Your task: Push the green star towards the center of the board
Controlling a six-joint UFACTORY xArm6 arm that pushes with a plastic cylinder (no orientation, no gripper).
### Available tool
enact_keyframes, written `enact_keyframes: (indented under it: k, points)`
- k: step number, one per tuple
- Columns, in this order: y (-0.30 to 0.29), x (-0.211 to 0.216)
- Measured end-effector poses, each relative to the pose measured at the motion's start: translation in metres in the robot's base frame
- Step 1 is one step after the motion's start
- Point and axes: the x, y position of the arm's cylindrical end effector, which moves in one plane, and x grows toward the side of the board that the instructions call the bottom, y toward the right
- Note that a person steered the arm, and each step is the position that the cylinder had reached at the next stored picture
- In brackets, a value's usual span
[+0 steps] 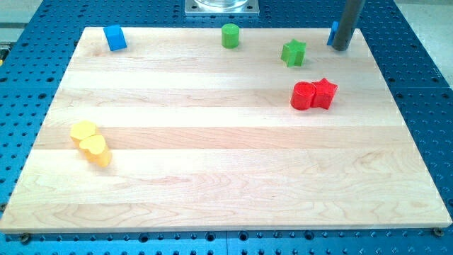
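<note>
The green star (294, 52) sits near the view's top right of the wooden board (226, 177). My rod comes down at the top right corner, and my tip (340, 48) rests on the board a short way to the right of the green star, not touching it. A blue block (331, 32) is partly hidden just behind the rod on its left side; its shape cannot be made out.
A green cylinder (230, 35) stands at the top centre. A blue cube (115, 37) is at the top left. A red cylinder (303, 95) and red star (325, 93) touch, below the green star. A yellow block (83, 132) and a yellow heart (95, 150) touch at the left.
</note>
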Motion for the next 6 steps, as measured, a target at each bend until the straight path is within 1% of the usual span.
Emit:
enact_keyframes:
  k: [1, 2, 3, 4, 6]
  points:
    - [-0.005, 0.000]
    - [-0.027, 0.000]
    - [-0.092, 0.018]
    - [-0.118, 0.052]
    - [-0.113, 0.055]
